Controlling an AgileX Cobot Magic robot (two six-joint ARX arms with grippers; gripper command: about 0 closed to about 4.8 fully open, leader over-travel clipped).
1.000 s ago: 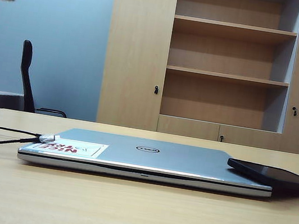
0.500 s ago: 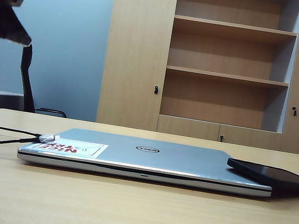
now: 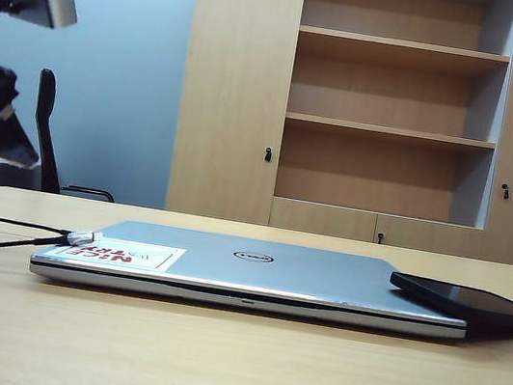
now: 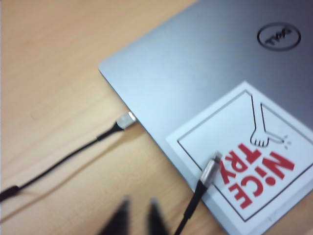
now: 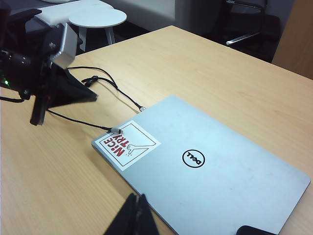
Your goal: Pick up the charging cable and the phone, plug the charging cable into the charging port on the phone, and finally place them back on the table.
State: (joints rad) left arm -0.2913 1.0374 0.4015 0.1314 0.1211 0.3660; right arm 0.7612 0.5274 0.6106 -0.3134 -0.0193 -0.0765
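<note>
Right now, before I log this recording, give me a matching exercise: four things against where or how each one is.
1. phone
2. charging cable plug
3. left gripper
4. right gripper

A. shut, high above the table
B. lying on the red-lettered sticker
C. one end propped on the laptop lid
D. above the table, close over the cable

Pairs: 1-C, 2-B, 3-D, 4-A.

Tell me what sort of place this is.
Probably an office or lab room: a wooden shelf cabinet against the wall, a black office chair, and a closed Dell laptop on a wood-grain table.
</note>
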